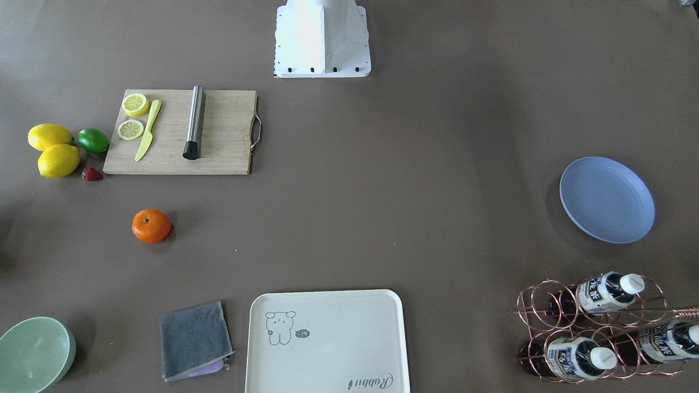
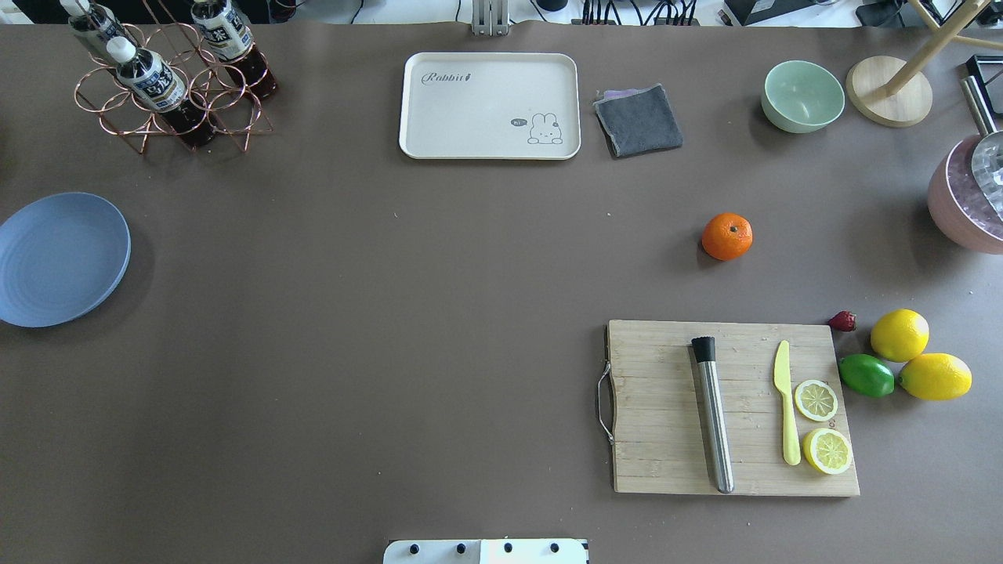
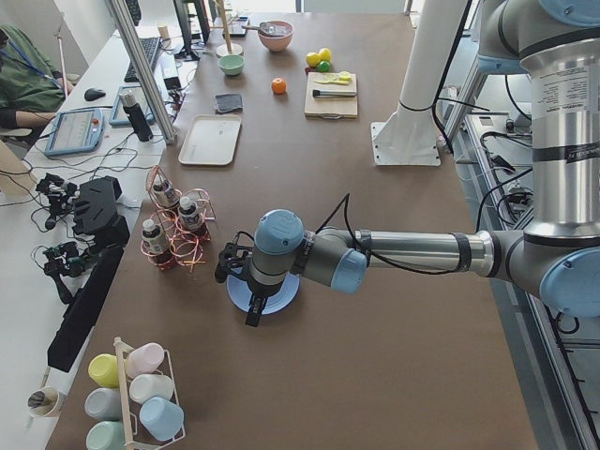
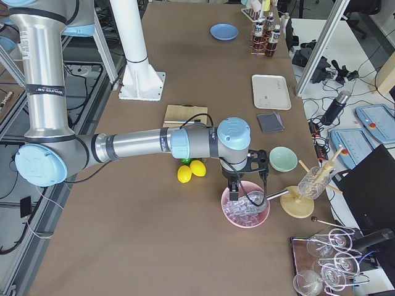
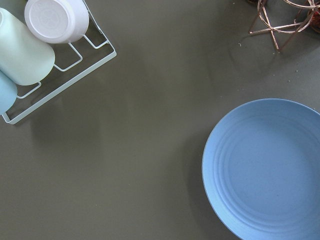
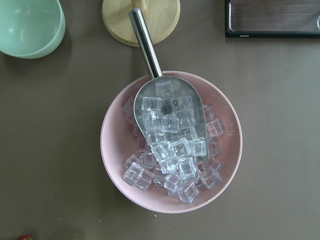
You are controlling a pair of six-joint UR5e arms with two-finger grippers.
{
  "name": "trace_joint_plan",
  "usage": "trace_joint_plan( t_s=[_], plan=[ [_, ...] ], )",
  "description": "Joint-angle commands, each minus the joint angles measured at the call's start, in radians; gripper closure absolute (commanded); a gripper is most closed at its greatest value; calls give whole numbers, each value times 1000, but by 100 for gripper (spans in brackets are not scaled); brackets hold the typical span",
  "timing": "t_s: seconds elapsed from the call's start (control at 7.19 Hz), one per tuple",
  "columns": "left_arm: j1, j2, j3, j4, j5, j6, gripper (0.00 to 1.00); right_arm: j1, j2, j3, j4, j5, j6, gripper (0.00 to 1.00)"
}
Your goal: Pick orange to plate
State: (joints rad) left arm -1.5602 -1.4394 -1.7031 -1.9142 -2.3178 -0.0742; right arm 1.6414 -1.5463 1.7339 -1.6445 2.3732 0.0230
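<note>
One orange (image 1: 151, 225), one plate (image 1: 606, 199), two lemons (image 1: 50, 136)

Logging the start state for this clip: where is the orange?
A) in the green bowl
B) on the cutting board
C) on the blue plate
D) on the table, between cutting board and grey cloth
D: the orange rests on the table, apart from cutting board and grey cloth; the plate holds nothing.
</note>
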Motion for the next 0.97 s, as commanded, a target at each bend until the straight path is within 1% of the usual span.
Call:
trace_joint_plan(
  t_s=[0.0,0.14,0.28,0.56,0.7,0.83],
  plan=[
    [8,-6,45,-34,2,-2,2,-24,2,6,-1,0,6,0],
    [14,-18,113,-111,2,-30,2,-53,20,7,0,0,43,0],
    [50,-44,187,-212,0,-132,2,-72,31,13,0,0,87,0],
    [174,-84,328,-453,2,-351,2,-83,31,22,0,0,95,0],
    [213,-108,400,-551,3,-427,2,-92,31,24,0,0,106,0],
    [235,-122,445,-607,3,-458,2,-109,40,27,0,0,127,0]
  ],
)
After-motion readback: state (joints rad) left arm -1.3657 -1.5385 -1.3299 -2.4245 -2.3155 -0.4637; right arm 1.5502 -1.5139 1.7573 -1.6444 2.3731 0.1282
